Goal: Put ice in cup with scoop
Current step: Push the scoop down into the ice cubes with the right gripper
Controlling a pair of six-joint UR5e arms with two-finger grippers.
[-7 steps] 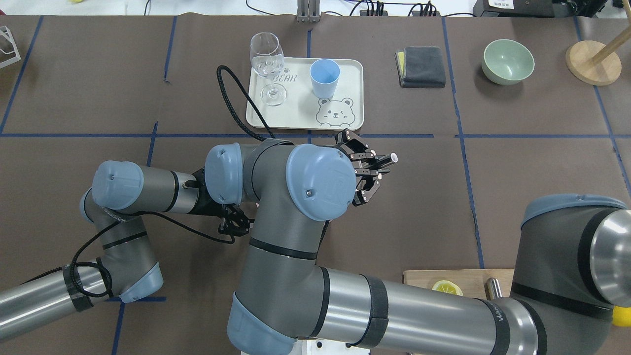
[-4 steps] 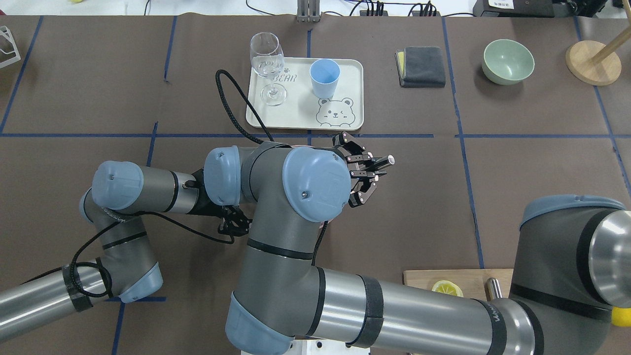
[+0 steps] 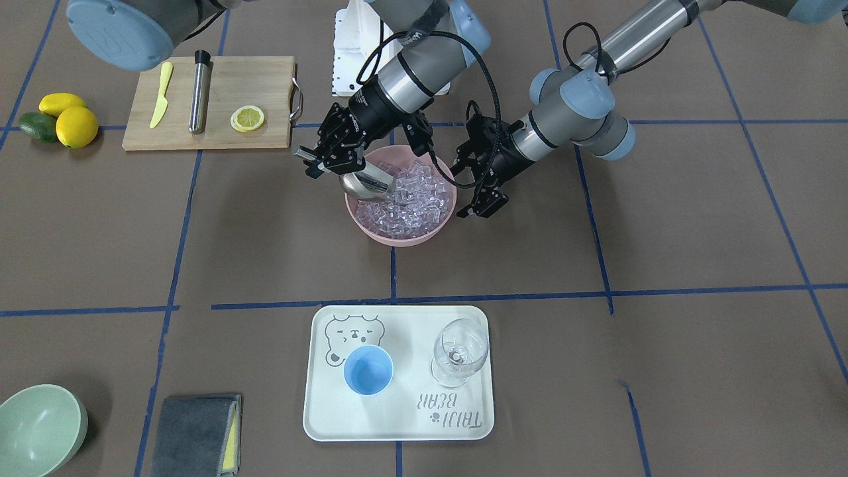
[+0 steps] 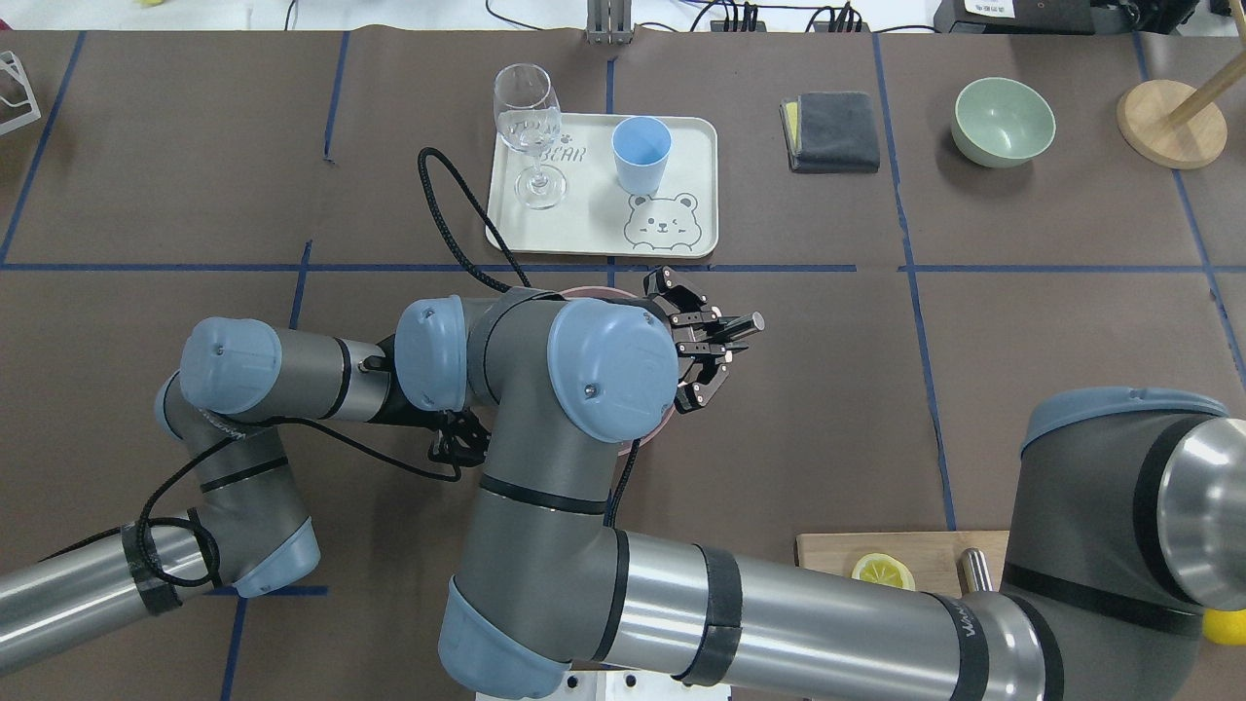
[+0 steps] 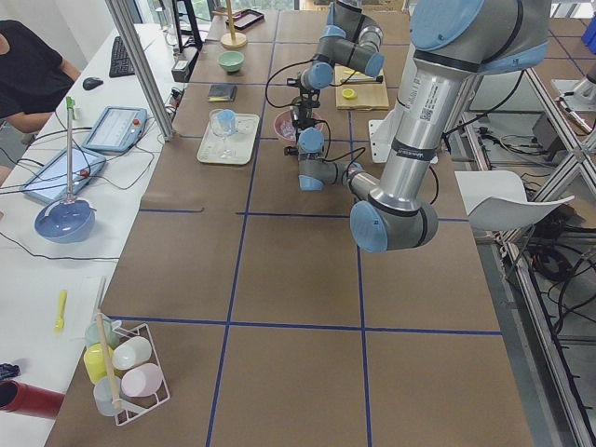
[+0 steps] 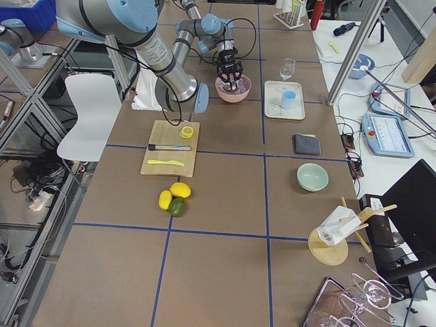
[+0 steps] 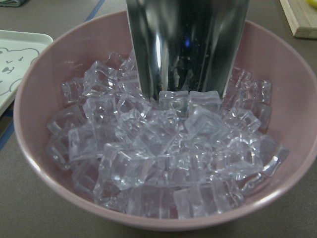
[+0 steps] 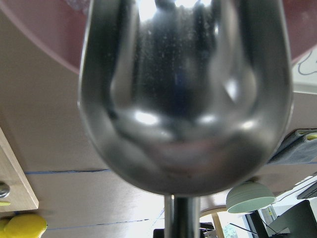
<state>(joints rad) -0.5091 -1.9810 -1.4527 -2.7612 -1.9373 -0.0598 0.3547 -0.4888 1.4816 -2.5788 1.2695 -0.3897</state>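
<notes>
**Scoop pushed further into the ice**

Over the past second the right gripper has slid a little back toward the robot and across the table, taking the scoop's handle with it. In the overhead view a sliver of the pink bowl now peeks out from behind the arm's elbow, where it was covered before. The cup has not moved. It stands upright on the tray beside the wine glass, well apart from the bowl.

From above, the arm hides the scoop's trough and all the ice. The camera facing the robot shows them plainly: the right gripper is clamped on the handle, and the trough dips into the cubes on the bowl's side nearest that gripper. The same view shows the left gripper just beside the bowl's opposite rim, with its fingers spread and nothing between them. The left wrist camera is closer still. It shows the trough standing steeply with its lip against the topmost cubes. The right wrist camera shows little except the scoop's shiny hollow inside.
</notes>
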